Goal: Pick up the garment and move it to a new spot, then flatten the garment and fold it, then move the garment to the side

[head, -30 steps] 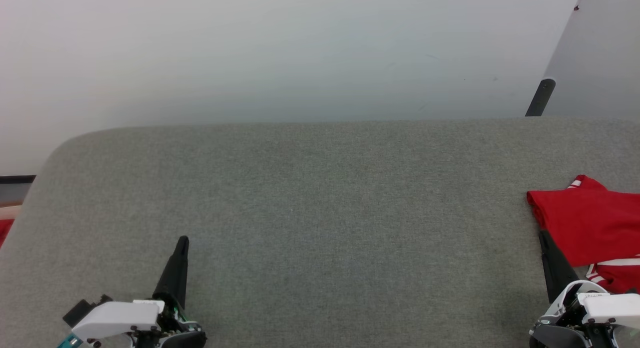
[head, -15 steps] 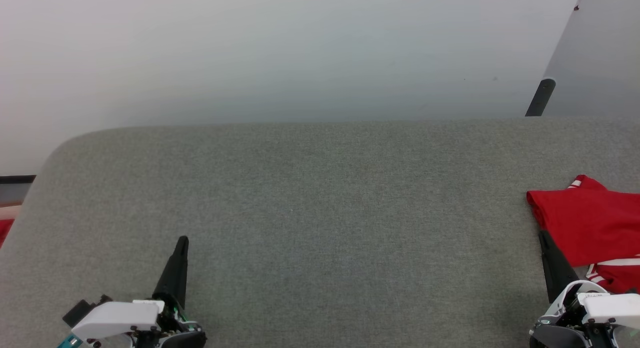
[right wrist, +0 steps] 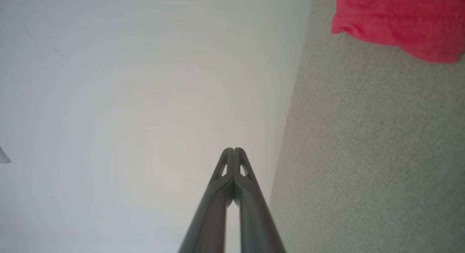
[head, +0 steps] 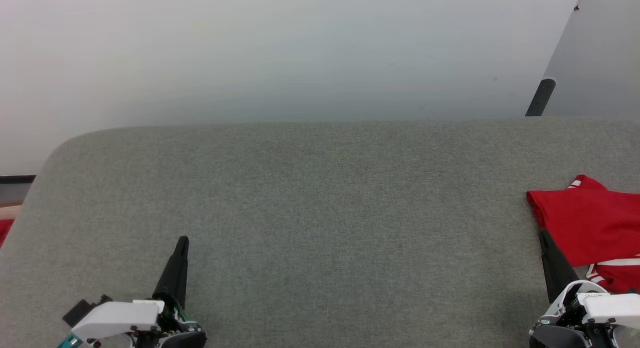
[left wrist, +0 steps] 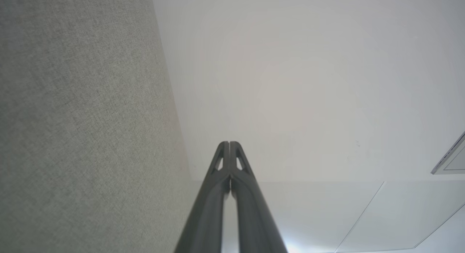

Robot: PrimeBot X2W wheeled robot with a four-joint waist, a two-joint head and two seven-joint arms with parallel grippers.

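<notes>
Both grippers parked, shirt off at the side

The garment [head: 590, 223] lies loosely folded at the right-hand end of the grey table [head: 320, 213], red with a bit of striped trim poking out, partly cut off by the frame. The right gripper [head: 542, 234] is over the table's near right corner, just beside the garment, fingers pressed together on nothing. The left gripper [head: 183, 239] is over the near left part, also pressed together and holding nothing.

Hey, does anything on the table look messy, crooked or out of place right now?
Nothing much. The shirt lies folded at the right side of the grey table; only striped pieces poke out at its near and far edges. The left gripper and right gripper are shut and empty.
</notes>
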